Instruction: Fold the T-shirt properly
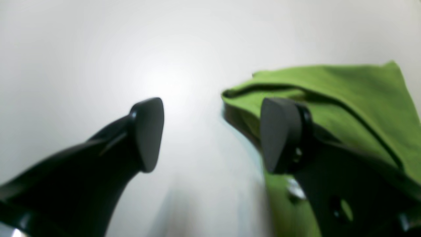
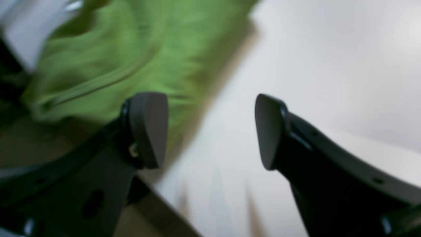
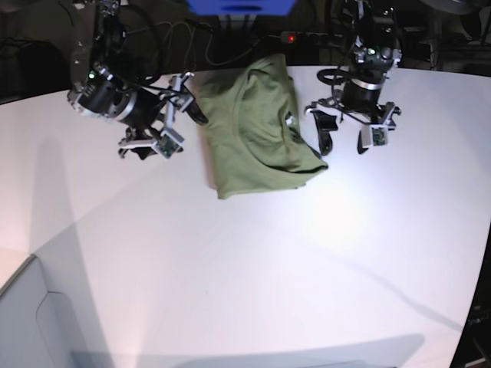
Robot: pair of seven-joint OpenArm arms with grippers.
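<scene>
Two grippers on my screens, both spread wide and holding nothing. My left gripper (image 3: 342, 142) hangs over the white table (image 3: 245, 268) with the T-shirt (image 3: 257, 126) just beside it; in its wrist view one fingertip (image 1: 279, 135) sits in front of the green cloth (image 1: 345, 95) and the other is over bare table. My right gripper (image 3: 184, 96) is at the opposite edge of the shirt, jaws apart, the cloth (image 2: 108, 56) blurred behind one pad (image 2: 149, 128). I see the shirt lying folded into a narrow shape between the two hands, with creases across it.
</scene>
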